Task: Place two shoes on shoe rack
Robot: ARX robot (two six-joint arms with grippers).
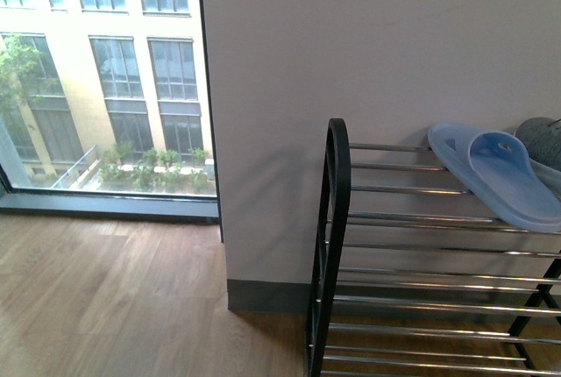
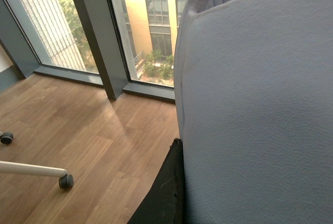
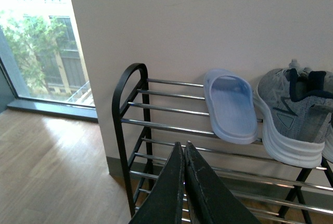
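Note:
The shoe rack [image 1: 337, 219] stands against the white wall, with a black frame and silver bars. On its top tier lie a blue slipper [image 3: 231, 107] and, beside it, a grey sneaker [image 3: 291, 114] with a thick white sole. In the front view that slipper [image 1: 495, 175] and the grey shoe [image 1: 542, 138] sit at the right edge. My right gripper [image 3: 183, 146] is shut and empty, in front of the rack's lower tiers. My left gripper [image 2: 179, 143] is shut on another blue slipper [image 2: 255, 109], which fills that view and hides one finger.
A floor-to-ceiling window [image 1: 105, 79] lies left of the wall, above a wooden floor [image 1: 114, 307]. A white chair leg with castors [image 2: 66, 181] stands on the floor in the left wrist view. The rack's rounded side [image 3: 125, 94] is nearest the window.

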